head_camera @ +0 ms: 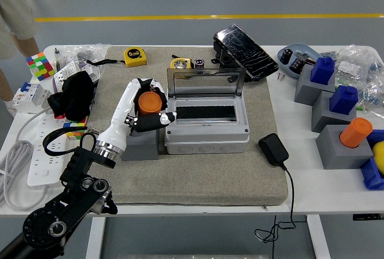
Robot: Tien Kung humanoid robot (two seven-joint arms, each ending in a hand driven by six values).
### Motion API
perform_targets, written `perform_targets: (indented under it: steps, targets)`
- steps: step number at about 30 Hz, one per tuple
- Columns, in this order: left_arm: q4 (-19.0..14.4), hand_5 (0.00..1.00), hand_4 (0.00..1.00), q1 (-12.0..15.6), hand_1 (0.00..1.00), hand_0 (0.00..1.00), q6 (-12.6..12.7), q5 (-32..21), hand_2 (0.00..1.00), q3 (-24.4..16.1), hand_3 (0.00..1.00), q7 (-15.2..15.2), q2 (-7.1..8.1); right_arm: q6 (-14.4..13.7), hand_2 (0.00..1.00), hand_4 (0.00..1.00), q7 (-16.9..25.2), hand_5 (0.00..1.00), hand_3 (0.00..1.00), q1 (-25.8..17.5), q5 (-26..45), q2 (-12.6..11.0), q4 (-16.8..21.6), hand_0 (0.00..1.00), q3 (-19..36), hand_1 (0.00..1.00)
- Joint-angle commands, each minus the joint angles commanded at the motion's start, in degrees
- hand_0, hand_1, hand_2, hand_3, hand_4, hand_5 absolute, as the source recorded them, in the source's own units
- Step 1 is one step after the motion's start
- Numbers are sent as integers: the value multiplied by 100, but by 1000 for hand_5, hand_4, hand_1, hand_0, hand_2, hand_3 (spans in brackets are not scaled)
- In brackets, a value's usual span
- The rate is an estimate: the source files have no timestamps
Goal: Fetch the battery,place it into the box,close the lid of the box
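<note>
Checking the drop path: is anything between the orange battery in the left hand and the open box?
Nothing visible. The left hand holds the orange battery just left of the box, whose lid stands open behind the opening.

One high head view overlooks the table (312, 193).

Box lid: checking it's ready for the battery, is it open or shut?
Open: the lid stands upright behind the box, whose opening shows.
</note>
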Motion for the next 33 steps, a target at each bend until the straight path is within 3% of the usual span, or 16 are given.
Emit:
perform_targets:
  steps: [7,14,18,25,26,31,32,33]
  targets:
    - [64,2,965,-654,102,106,-157,637,158,711,235,907,26,6,674,992,-7,600,608,-9,10,6,0,642,-32,667]
    - [346,2,976,-1331,115,120,-272,1073,167,1278,258,1492,-103,5,675,992,-14,600,607,-5,27,3,0,640,-45,666]
    - [574,2,976,-1630,115,120,-311,1202,167,1483,258,1611,-238,5,675,992,-21,600,607,-19,18,2,0,640,-34,666]
    - [997,2,977,-1990,119,126,-259,1361,172,1776,265,1543,-458,7,675,992,-18,600,608,-19,35,7,0,641,-54,666]
    - [1040,2,972,-2019,135,142,-253,1372,184,1796,337,1534,-484,7,674,992,-17,600,608,-17,42,7,0,641,-62,667]
    - [1160,2,972,-2098,135,142,-220,1481,184,1768,337,1513,-484,7,674,992,-20,600,608,-5,40,3,0,641,-62,667]
    - [1169,11,986,-2106,217,197,-219,1500,266,1767,540,1510,-484,6,675,992,-21,600,608,-4,36,2,0,642,-55,667]
    - [1180,11,986,-2117,217,197,-215,1512,266,1775,540,1497,-484,6,675,992,-25,600,608,-3,23,2,0,642,-42,667]
